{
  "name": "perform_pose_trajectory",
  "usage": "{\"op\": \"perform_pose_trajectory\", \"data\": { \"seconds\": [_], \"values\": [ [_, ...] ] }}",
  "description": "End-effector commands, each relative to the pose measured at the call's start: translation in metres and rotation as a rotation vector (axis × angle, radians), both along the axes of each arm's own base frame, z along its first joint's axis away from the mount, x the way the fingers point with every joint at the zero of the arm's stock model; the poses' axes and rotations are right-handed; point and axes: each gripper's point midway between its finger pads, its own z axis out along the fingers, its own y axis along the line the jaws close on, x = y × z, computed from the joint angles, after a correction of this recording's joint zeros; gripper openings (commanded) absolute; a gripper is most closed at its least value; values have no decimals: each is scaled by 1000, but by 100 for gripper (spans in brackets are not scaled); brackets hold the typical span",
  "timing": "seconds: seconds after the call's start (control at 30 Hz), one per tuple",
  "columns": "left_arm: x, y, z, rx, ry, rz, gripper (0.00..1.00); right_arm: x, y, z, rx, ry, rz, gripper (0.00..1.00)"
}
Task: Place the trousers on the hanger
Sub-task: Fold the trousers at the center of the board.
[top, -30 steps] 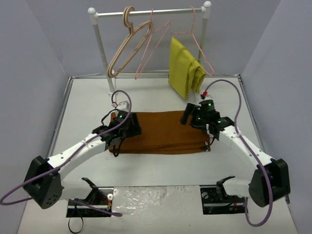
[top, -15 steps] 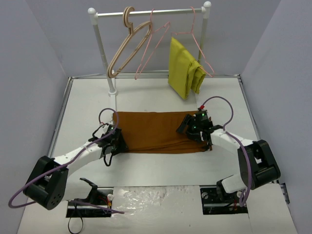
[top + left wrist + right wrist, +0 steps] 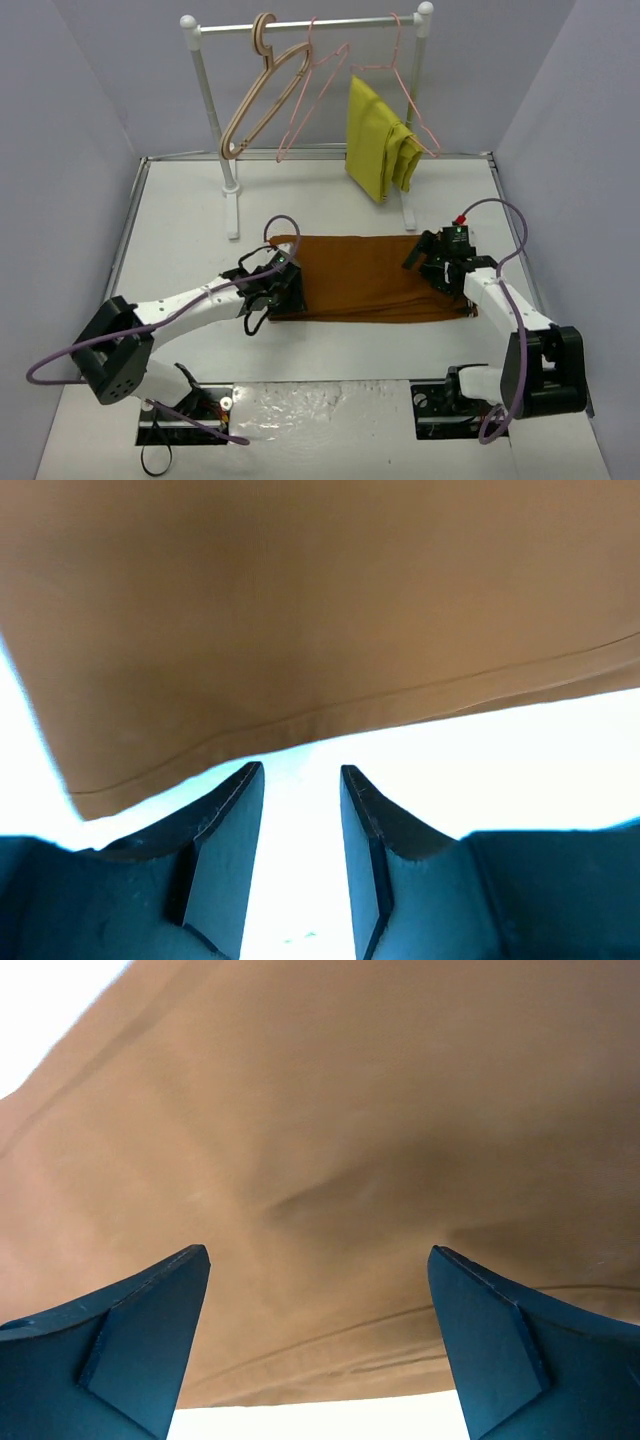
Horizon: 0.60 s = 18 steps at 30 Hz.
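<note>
White table (image 3: pixel 330 200), folded trousers (image 3: pixel 370 280), left pincer (image 3: pixel 300 772) narrowly parted, empty, right pincer (image 3: pixel 318 1252) wide, empty

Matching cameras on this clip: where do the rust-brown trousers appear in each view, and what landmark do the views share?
Top external: the trousers lie flat at the middle of the table.
Left wrist: the trousers fill the upper half of the picture.
Right wrist: the trousers fill nearly the whole picture.
Shared landmark: the trousers' brown edge meeting the white table, seen in all three views.
</note>
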Motion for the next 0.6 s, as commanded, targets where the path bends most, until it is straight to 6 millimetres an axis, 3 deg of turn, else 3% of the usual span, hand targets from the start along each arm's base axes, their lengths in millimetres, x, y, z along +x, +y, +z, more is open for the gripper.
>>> {"op": "perform_pose_trajectory", "data": {
  "seconds": [0.0,0.07,0.17,0.23,0.43,0.57],
  "values": [
    [34,21,53,-42,-131,79,35,16,15,49,-59,-150,125,88],
    [58,31,66,-119,-160,126,35,23,50,75,-45,-273,229,86],
    [87,43,65,-134,-190,151,35,24,107,98,34,-405,392,81],
    [103,43,69,-153,-207,140,35,20,144,100,85,-440,508,77],
    [148,29,62,-169,-254,80,27,1,236,105,148,-508,800,52],
    [161,25,65,-164,-279,62,23,-10,278,107,192,-533,926,44]
  ]
}}
